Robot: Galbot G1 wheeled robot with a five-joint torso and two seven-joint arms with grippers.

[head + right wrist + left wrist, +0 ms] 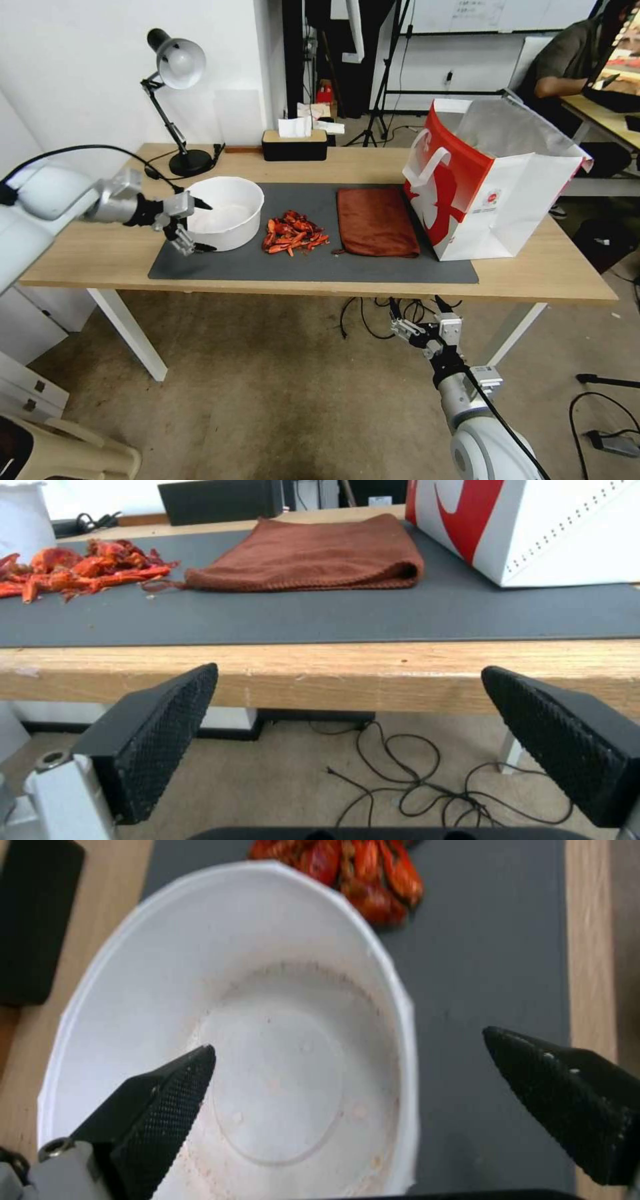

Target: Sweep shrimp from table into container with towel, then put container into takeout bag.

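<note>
Left end effector (190, 227) spread wide astride container (227, 212) rim near table (100, 257) left edge, not clamped. Right end effector (417, 330) apart, below front edge. We judge: still securing container; shrimp (293, 233) unswept, towel (375, 221) untouched beside takeout bag (490, 180). Next needs closing on rim.

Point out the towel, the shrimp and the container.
towel (377, 221): head view, middle of the folded cloth.
shrimp (293, 233): head view, centre of the pile.
container (248, 190): head view, far rim of the bowl.

Office-like lab space: desk lamp (175, 67), tripod (383, 80), whiteboard (493, 15), loose floor cables (380, 317).
</note>
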